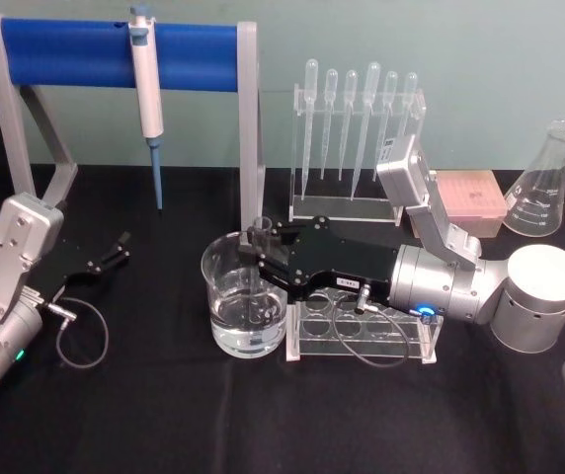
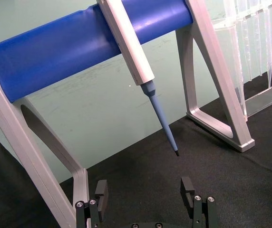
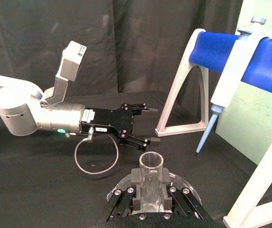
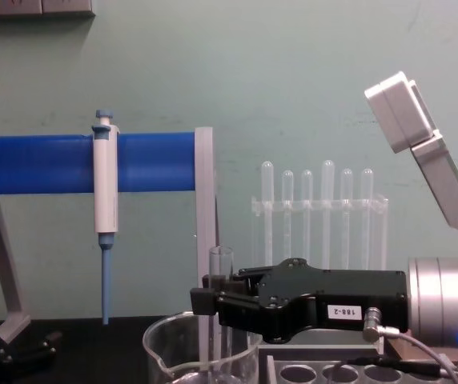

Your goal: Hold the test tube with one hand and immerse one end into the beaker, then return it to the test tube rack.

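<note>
Over the beaker (image 1: 217,286), the right gripper (image 1: 255,247) clasps the test tube (image 4: 221,270) upright.
Any tilt could knock glass against the rim; the left gripper (image 1: 118,249) idles agape, left.

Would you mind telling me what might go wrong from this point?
The right gripper holds the test tube upright inside the beaker; a slanted lift could knock it on the rim. The rack stands close beside the beaker, so the wet tube might miss its hole. The left gripper lies open, aside.

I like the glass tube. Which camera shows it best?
Chest view: the right gripper holds the test tube upright in the beaker. Head view sees it from above; right wrist view, mostly its open rim.
</note>
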Controlling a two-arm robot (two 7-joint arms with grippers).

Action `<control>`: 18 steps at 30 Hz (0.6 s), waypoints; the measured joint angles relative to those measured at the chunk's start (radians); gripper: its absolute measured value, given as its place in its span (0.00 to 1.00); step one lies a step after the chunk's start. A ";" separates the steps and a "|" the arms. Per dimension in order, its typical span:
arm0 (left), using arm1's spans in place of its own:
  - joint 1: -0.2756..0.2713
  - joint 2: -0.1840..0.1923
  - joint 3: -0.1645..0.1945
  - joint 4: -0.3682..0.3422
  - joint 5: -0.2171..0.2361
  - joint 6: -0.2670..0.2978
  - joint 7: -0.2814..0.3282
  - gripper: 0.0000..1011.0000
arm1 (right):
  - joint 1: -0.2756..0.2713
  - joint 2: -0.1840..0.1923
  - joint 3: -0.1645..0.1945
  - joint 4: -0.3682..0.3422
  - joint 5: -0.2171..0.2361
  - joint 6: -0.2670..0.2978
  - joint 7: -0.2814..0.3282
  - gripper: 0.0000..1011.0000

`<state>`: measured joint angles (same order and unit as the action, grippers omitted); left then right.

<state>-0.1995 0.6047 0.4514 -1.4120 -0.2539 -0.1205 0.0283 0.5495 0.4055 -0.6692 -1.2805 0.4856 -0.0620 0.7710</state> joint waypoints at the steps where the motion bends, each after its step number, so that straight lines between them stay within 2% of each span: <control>1: 0.000 0.000 0.000 0.000 0.000 0.000 0.000 0.99 | 0.000 0.000 0.000 0.000 0.000 0.000 0.000 0.24; 18: 0.000 0.000 0.000 0.000 0.000 0.000 0.000 0.99 | 0.000 0.000 0.000 0.000 0.000 0.000 0.000 0.24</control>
<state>-0.1995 0.6047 0.4514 -1.4120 -0.2539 -0.1205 0.0283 0.5495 0.4055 -0.6692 -1.2805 0.4856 -0.0620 0.7710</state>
